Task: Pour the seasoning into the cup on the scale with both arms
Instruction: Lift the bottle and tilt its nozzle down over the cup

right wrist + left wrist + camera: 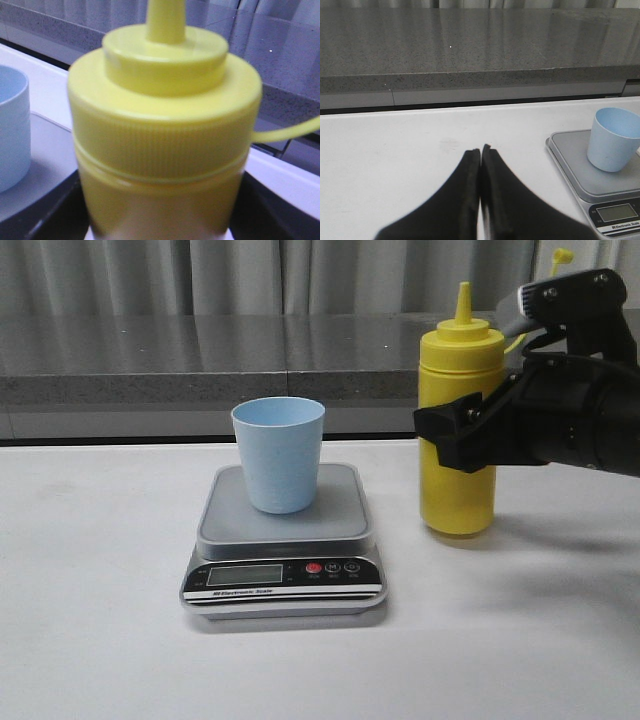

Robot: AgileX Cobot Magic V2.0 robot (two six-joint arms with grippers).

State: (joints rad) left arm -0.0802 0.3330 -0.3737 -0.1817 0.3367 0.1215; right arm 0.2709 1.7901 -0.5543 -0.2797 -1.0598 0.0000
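Right arm at the seasoning bottle, cup waiting on the scale to its left

One yellow seasoning bottle [458,430] stands upright on the white table [90,640], its long axis vertical and its pointed nozzle up, just right of the scale [283,540]; the right gripper [462,435] reaches in from the right with its black fingers either side of the bottle's middle, and appears closed on it, though the contact itself is hidden; one pale blue cup [279,454] sits upright on the grey platform, so the pour has to travel left and tip the nozzle towards the cup's open mouth; the left gripper [480,150] hangs over bare table left of the scale, fingers pressed together, holding nothing; two arms, one scale, one cup, one bottle.
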